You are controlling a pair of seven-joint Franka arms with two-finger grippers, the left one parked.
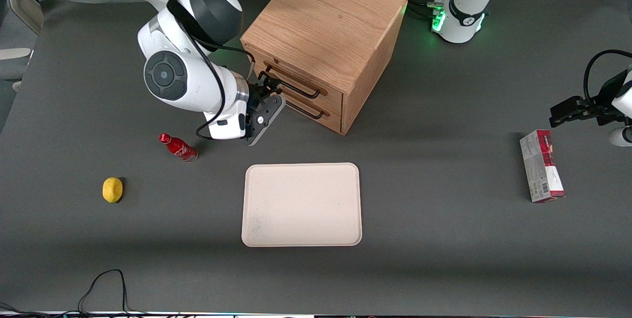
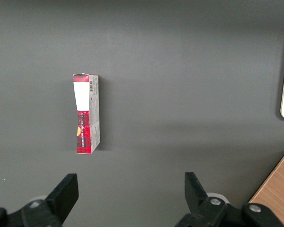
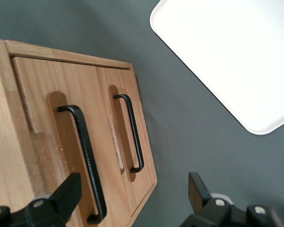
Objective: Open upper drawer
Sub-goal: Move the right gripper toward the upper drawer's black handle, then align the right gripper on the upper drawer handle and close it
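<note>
The oak cabinet (image 1: 321, 26) stands on the dark table, and both of its drawers sit pushed in. The upper drawer (image 1: 301, 80) (image 3: 42, 94) carries a thin black bar handle (image 1: 292, 84) (image 3: 84, 156); the lower drawer (image 3: 120, 99) has the same kind of handle (image 3: 134, 137). My gripper (image 1: 269, 87) (image 3: 130, 191) is open just in front of the upper drawer, at the end of its handle nearest the working arm. One finger (image 3: 61, 194) lies close beside the upper handle's end; the other finger (image 3: 199, 189) is off past the cabinet's lower edge. Nothing is gripped.
A white tray (image 1: 301, 204) (image 3: 236, 56) lies nearer the front camera than the cabinet. A red bottle (image 1: 177, 146) and a lemon (image 1: 112, 189) sit toward the working arm's end. A red and white box (image 1: 540, 166) (image 2: 86, 113) lies toward the parked arm's end.
</note>
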